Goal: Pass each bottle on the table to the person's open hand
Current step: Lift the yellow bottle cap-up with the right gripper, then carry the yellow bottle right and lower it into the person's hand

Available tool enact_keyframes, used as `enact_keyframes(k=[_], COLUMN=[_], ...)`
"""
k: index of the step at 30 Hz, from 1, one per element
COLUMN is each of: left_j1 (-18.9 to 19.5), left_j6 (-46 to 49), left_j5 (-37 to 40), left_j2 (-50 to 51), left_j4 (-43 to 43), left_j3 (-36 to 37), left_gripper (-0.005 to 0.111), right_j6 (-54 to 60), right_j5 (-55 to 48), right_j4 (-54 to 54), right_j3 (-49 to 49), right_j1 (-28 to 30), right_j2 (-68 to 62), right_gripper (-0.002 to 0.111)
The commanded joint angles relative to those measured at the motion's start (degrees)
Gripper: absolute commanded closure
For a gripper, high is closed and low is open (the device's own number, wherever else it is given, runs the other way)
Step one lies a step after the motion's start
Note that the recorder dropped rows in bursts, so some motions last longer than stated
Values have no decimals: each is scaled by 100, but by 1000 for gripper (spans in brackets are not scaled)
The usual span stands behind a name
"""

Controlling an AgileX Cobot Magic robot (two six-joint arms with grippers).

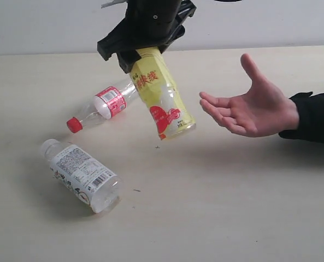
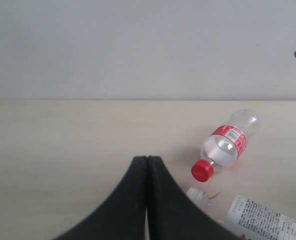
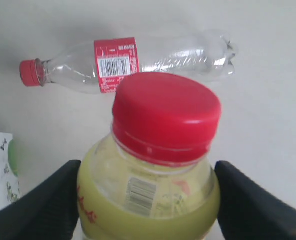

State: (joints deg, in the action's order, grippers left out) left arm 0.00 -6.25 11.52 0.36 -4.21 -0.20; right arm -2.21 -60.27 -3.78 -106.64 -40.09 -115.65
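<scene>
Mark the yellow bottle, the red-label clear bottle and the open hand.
yellow bottle [image 1: 162,97]: exterior view, mid-body on the yellow label.
red-label clear bottle [image 1: 110,102]: exterior view, on its red label band.
open hand [image 1: 254,112]: exterior view, middle of the palm.

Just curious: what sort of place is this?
Likely a robot test lab: plain beige table, blank wall, and a robot hand holding a yellow bottle near a person's open hand.
</scene>
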Motion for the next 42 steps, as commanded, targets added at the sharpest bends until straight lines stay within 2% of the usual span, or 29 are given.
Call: enact_keyframes(k=[1, 7, 11, 16, 23, 30, 35, 40, 42], left_j1=[0, 0, 0, 0, 0, 0, 0, 0, 0], left_j6=[-3, -3, -3, -3, -3, -3, -3, -3, -3], left_j5=[-14, -14, -14, -14, -14, -14, -14, -14, -14], left_j2=[-36, -36, -36, -36, -36, -36, -36, -36, -36], left_j4=[-16, -16, -16, -16, -16, -16, -16, -16, -16], left_j3=[20, 20, 20, 20, 20, 20, 20, 20, 20], left_gripper=[107, 107, 107, 107, 107, 107, 107, 107, 107], right_j6=[-96, -261, -249, -305, -343, -343, -226, -59, -59], right_j5=[-442, -969, -969, -969, -969, -969, -969, -969, -969], right_j4=[38, 112, 130, 24, 45, 45, 40, -64, -114], right_j3=[-57, -57, -29, 479, 1381, 1833, 1833, 1833, 1833], right_j1=[-20, -20, -20, 46, 594, 1204, 1427, 1427, 1625], right_j2=[155, 382, 602, 1166, 2000, 2560, 2482, 1723, 1459], right_gripper=[108, 108, 108, 108, 108, 108, 108, 108, 108])
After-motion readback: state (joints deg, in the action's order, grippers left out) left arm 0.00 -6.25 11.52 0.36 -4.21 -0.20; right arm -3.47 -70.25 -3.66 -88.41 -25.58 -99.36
